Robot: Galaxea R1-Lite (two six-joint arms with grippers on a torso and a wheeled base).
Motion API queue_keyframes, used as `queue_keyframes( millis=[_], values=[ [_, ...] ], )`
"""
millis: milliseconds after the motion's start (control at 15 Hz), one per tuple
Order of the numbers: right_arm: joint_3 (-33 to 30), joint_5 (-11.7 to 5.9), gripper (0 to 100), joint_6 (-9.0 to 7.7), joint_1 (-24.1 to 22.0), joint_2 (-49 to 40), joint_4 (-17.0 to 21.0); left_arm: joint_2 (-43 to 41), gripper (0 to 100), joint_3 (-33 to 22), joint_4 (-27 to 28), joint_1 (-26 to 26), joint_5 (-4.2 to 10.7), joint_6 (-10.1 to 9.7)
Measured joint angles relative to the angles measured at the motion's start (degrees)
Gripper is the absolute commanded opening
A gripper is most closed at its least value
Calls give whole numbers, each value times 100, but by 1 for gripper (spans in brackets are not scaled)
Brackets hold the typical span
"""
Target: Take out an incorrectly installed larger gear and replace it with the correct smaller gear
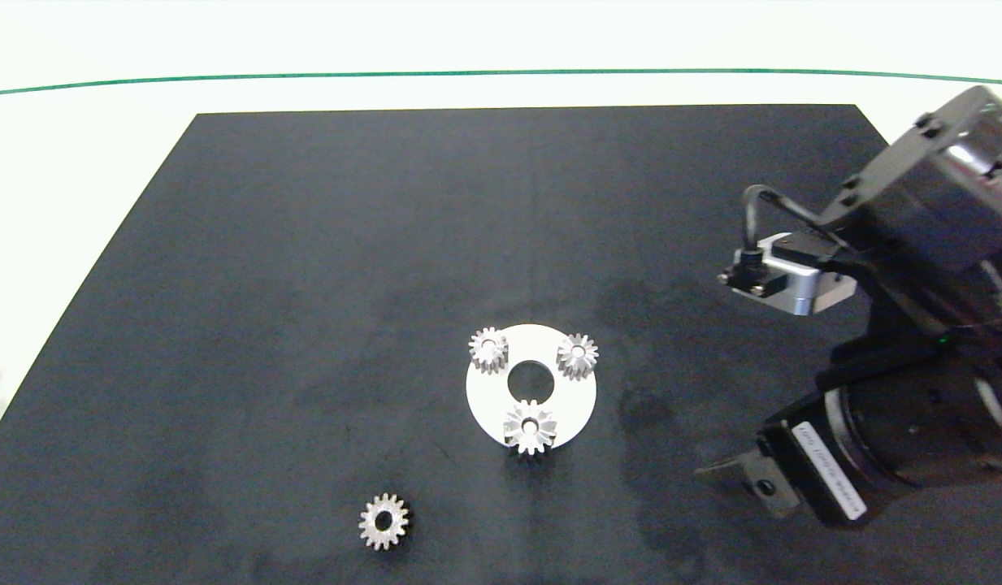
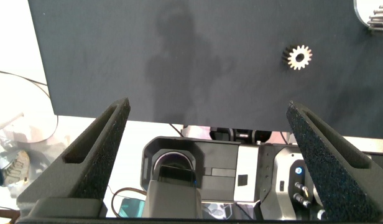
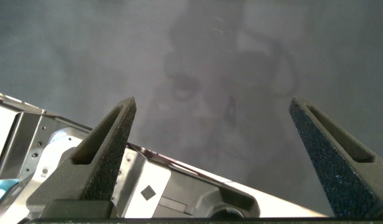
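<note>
Head view, larger gear: a shiny silver metal gear with long pointed teeth (image 1: 531, 427) sits on the near edge of a flat white round plate with a centre hole (image 1: 488, 394), overhanging the rim slightly.
Other gears on plate: two more silver toothed gears occupy the far side, one at far left (image 1: 489, 349), one at far right (image 1: 578, 355), either side of the hole.
Smaller gear: a small grey-silver spur gear with short blunt teeth and a round bore (image 1: 383, 522) lies flat on the black mat (image 1: 305, 284), well apart from the plate, toward the near edge; the left wrist view catches it too (image 2: 298, 56).
Right gripper: (image 3: 219, 155) hangs over bare mat to the right of the plate, fingers spread wide, holding nothing.
Left gripper: (image 2: 210, 155) is off the mat's near-left edge, out of the head view, fingers wide apart and empty.
Surroundings: a white table (image 1: 78, 162) carries the mat.
</note>
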Motion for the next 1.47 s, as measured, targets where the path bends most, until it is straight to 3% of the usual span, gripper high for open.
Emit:
queue_keyframes(
  millis=[67,133,200,267,467,733,867,1000,1067,1133,1200,1267,1467],
  values=[
    [-146,-254,100,-94,83,227,20,-9,100,0,-5,-2,-2,0],
    [-235,-389,100,-395,132,404,30,-16,100,0,-5,-4,0,0],
    [-282,-405,100,-786,160,527,37,-22,100,0,-7,-6,0,0],
    [-288,-362,100,-1042,166,605,37,-24,100,0,-10,-9,0,2],
    [-277,35,100,-1236,77,758,-176,-30,100,0,-10,-6,-2,2],
    [-61,422,100,-2094,-30,844,-761,-41,100,0,-13,-6,0,5],
    [234,488,100,-2202,-56,841,-992,-49,100,2,-24,-6,0,2],
    [772,496,100,-2321,-63,819,-1744,-57,100,2,-24,-6,0,5],
    [1126,510,100,-2508,-67,791,-2324,-57,100,2,-24,-6,0,2],
    [1537,567,100,-2831,-91,742,-3006,-57,100,2,-27,-6,0,2],
    [1849,640,100,-3238,-129,684,-3429,-57,100,2,-24,-6,0,5],
    [2075,695,100,-3478,-172,612,-3635,-57,100,2,-27,-6,0,2],
    [2086,706,100,-3718,-199,518,-3616,-59,100,2,-35,-6,9,5]
  ],
)
